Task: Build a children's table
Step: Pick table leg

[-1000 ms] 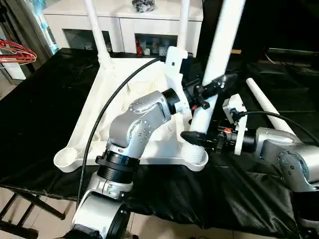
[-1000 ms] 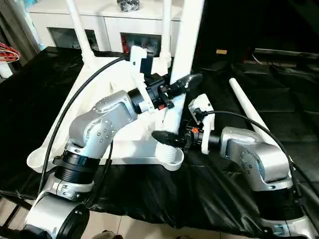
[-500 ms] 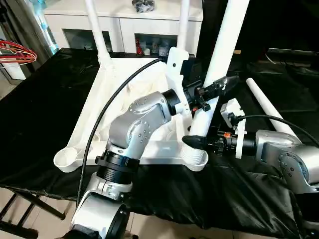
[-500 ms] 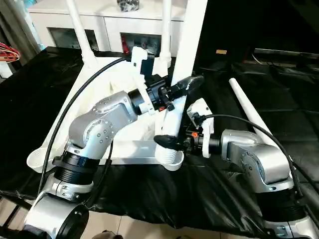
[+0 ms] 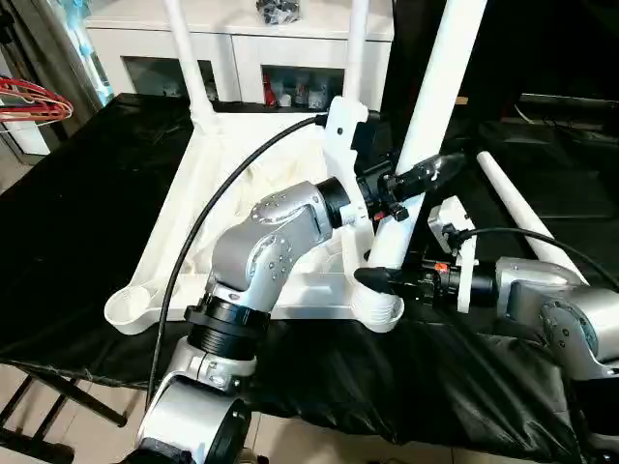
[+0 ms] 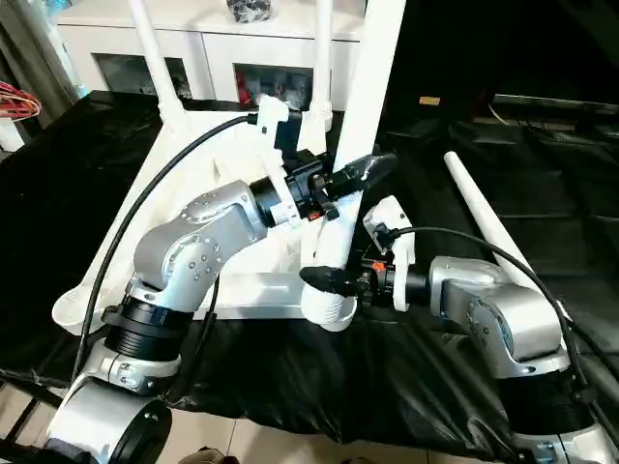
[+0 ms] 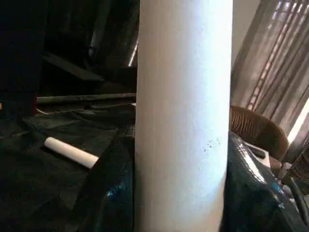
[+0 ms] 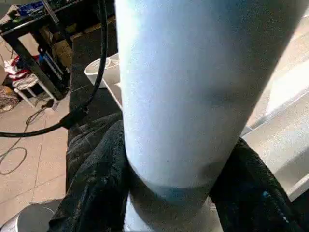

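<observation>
So the tabletop (image 5: pixel 232 184) is laid upside down on the black cloth (image 5: pixel 77 203), corner sockets facing up, which is obviously how the legs get pushed in from above. Two legs (image 5: pixel 184 58) are already seated at the far corners, around 11 and 12 o'clock.

A third leg (image 5: pixel 430 116) is stood in the near-right socket (image 5: pixel 379 311) at about 5 o'clock, leaning a bit. It's clamped from both sides: the left gripper (image 5: pixel 411 179) is closed around it partway up, presumably for steering, and the right gripper (image 5: pixel 382 278) is closed on it just above the socket rim, likely for guiding the base down.

The near-left socket (image 5: pixel 131 309) at 7 o'clock is left empty, right by the cloth's near edge. The last leg (image 5: pixel 517 208) is lying loose at 3 o'clock, well apart, with open cloth around it.
</observation>
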You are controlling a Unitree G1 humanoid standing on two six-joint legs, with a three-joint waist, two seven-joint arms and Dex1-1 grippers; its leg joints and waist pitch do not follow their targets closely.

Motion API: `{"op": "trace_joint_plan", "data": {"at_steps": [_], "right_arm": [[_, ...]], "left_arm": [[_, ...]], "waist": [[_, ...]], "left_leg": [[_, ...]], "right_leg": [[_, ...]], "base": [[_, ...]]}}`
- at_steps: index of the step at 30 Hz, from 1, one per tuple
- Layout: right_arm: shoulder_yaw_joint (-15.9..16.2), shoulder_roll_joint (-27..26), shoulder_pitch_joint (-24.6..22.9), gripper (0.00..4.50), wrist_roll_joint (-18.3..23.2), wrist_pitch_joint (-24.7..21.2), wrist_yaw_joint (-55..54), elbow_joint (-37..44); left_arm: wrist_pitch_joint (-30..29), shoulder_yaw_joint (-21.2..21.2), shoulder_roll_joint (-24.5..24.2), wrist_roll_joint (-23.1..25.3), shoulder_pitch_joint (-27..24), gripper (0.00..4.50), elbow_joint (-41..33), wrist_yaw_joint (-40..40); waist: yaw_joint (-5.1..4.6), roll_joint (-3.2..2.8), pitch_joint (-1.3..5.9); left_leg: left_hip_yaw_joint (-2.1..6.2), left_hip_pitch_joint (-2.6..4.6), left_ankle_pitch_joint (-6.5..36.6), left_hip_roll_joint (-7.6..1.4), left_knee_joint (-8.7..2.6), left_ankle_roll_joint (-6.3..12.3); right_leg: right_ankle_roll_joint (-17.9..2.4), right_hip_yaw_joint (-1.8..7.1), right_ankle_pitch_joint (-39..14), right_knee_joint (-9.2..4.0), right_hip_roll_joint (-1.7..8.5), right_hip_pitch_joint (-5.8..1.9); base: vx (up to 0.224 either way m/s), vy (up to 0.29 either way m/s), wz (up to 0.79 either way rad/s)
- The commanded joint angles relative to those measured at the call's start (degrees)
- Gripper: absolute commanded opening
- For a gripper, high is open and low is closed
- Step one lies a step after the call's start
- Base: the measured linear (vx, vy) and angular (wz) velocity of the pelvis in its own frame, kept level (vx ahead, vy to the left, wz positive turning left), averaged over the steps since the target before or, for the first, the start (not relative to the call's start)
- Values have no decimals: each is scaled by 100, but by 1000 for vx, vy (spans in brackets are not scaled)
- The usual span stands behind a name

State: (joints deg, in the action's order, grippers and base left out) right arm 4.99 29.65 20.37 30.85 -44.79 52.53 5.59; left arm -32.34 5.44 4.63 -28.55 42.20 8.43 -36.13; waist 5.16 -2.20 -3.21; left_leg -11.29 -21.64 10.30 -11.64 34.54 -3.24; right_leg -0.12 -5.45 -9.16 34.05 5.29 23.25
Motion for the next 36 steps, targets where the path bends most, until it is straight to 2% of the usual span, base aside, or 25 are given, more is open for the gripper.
{"op": "trace_joint_plan", "data": {"at_steps": [1,4,11,12,15,18,20,21,24,25,27,28,29,33,36], "right_arm": [[42,-30,-21,187,-46,36,-33,-43],[-21,-155,2,187,-91,158,-175,-113],[-375,-659,164,187,-230,654,-837,-479],[-545,-837,222,187,-304,854,-1176,-608],[-765,-1012,314,187,-478,1168,-1671,-845],[-999,-1076,375,187,-616,1332,-2121,-1046],[-1000,-1034,344,187,-674,1330,-2141,-1015],[-943,-927,247,187,-718,1275,-2039,-864],[-864,-817,114,187,-744,1201,-1922,-659],[-784,-705,2,187,-733,1105,-1807,-481],[-766,-679,-26,187,-718,1075,-1772,-437],[-683,-577,-156,187,-668,982,-1649,-242],[-662,-554,-192,187,-650,954,-1626,-195],[-611,-516,-278,187,-624,923,-1610,-81],[-577,-516,-349,187,-640,891,-1641,19]], "left_arm": [[4,-76,10,-117,72,252,-159,-28],[263,-68,22,-61,67,291,-221,-94],[984,-263,106,144,107,295,-239,143],[1161,-378,23,212,187,295,-134,202],[1487,-545,-196,306,261,295,45,167],[1568,-593,-717,366,214,295,199,-293],[1575,-441,-1010,485,106,295,203,-633],[1643,-43,-1499,769,-146,295,171,-1235],[1806,435,-2006,1109,-451,295,194,-1827],[1952,795,-2337,1339,-696,295,314,-2256],[1986,873,-2400,1386,-747,295,339,-2345],[2006,1211,-2635,1522,-946,295,435,-2713],[2024,1308,-2686,1579,-988,295,491,-2776],[2180,1586,-2807,1869,-1071,295,763,-2864],[2277,1844,-2910,2191,-1123,260,1055,-2954]], "waist": [[19,145,454],[18,144,455],[5,137,453],[12,143,453],[16,125,459],[-3,105,465],[-13,78,480],[0,67,478],[-13,36,484],[-4,18,475],[-8,6,467],[2,2,460],[-6,-20,449],[-27,-15,436],[-42,-23,407]], "left_leg": [[83,34,689,-121,-313,394],[85,33,698,-123,-313,393],[87,46,765,-123,-328,304],[89,47,760,-126,-331,297],[93,55,718,-118,-332,252],[86,62,662,-98,-338,226],[92,73,603,-107,-341,198],[98,79,579,-109,-343,215],[95,97,578,-126,-350,215],[83,106,609,-134,-352,228],[80,108,720,-135,-367,189],[87,117,827,-137,-380,135],[91,115,949,-147,-395,75],[99,126,1268,-137,-415,-58],[104,148,1487,-127,-430,-102]], "right_leg": [[-997,246,-1530,-418,281,-350],[-996,245,-1527,-424,283,-347],[-938,241,-1599,-431,282,-337],[-935,241,-1594,-429,286,-338],[-911,241,-1551,-414,288,-325],[-893,245,-1429,-386,269,-321],[-924,251,-1261,-345,265,-331],[-925,251,-1231,-353,268,-323],[-977,270,-1057,-309,270,-319],[-1000,279,-1044,-320,270,-303],[-997,286,-1099,-311,268,-301],[-985,281,-1214,-340,278,-306],[-979,289,-1322,-337,287,-306],[-932,285,-1659,-396,304,-305],[-818,282,-2014,-447,299,-287]], "base": [[0,0,0],[0,0,0],[0,0,0],[0,0,0],[0,0,0],[0,0,0],[0,0,0],[0,0,0],[0,0,0],[0,0,0],[0,0,0],[0,0,0],[0,0,0],[0,0,0],[0,0,0]]}}
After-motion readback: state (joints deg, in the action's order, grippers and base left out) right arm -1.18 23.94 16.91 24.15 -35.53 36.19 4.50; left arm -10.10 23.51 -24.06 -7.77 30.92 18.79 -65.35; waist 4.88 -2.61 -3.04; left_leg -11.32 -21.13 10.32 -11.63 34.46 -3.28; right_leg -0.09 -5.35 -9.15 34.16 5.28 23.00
